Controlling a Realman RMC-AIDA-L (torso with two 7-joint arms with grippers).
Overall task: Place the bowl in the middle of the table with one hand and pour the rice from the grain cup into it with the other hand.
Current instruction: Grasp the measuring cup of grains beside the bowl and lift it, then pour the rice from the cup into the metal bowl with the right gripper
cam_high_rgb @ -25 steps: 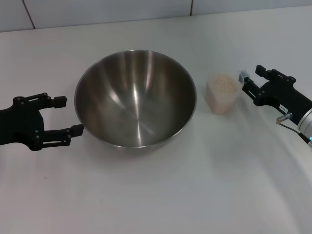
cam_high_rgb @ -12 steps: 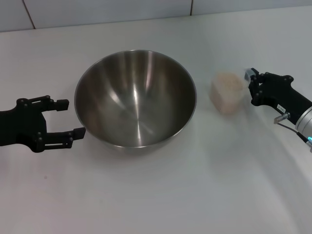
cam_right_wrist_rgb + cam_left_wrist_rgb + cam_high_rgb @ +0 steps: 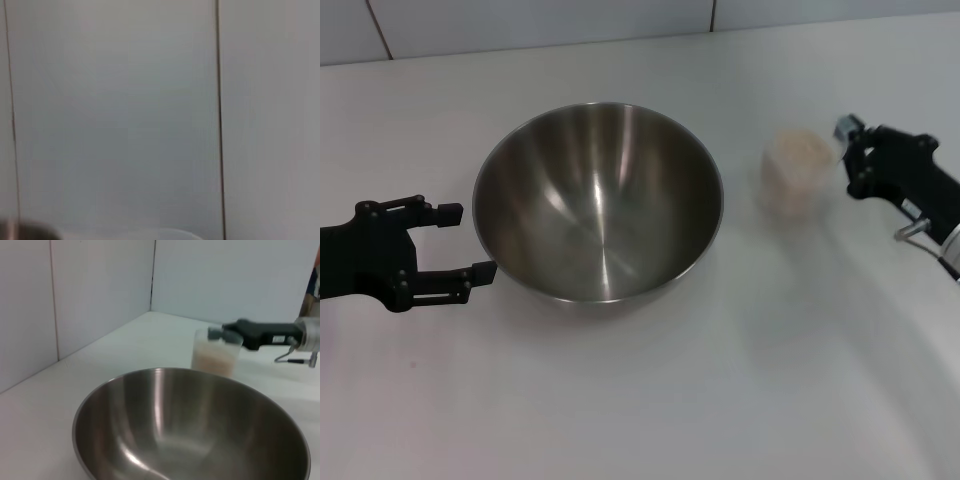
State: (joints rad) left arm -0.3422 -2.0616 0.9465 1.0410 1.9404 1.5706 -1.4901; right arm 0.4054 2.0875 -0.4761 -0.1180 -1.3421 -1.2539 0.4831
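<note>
The steel bowl stands empty in the middle of the white table; it also fills the lower part of the left wrist view. My left gripper is open just left of the bowl, with its fingers beside the bowl's rim. The clear grain cup, full of rice, is right of the bowl. My right gripper is shut on the cup's right rim and holds it upright, seemingly just off the table. The left wrist view shows the cup held by the right gripper behind the bowl.
A tiled wall runs along the table's far edge. The right wrist view shows mostly wall panels.
My right gripper closed on the cup's rim and moved it a little right and away from the bowl. My left gripper shifted slightly beside the bowl. The bowl has not moved.
</note>
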